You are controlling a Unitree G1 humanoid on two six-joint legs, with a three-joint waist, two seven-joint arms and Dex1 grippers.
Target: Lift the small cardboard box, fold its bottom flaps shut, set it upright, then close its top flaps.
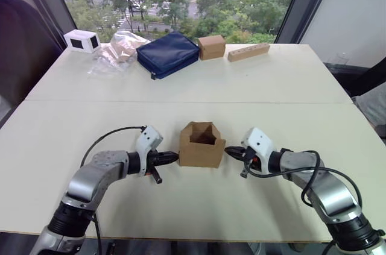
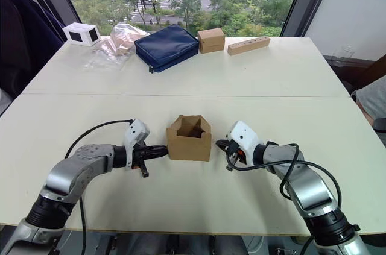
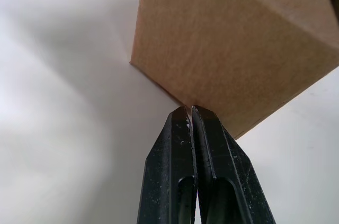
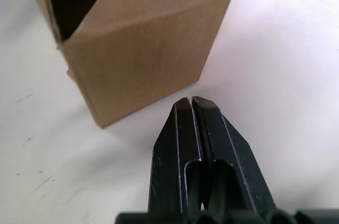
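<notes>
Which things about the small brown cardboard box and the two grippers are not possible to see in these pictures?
- Bottom flaps of the small brown cardboard box: against the white table in the head views; folded or not, unknown.
- Box interior: dark shadow in the right wrist view.
- Left gripper, shut: contact with the box wall is unclear in the left wrist view.
- Right gripper, shut: box top cut off by the picture's edge.

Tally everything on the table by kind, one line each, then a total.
Brown cardboard boxes: 2, the small cardboard box and another box
White box: 1
Navy pouch: 1
Clear plastic bag: 1
Long wooden block: 1
Total: 6
</notes>
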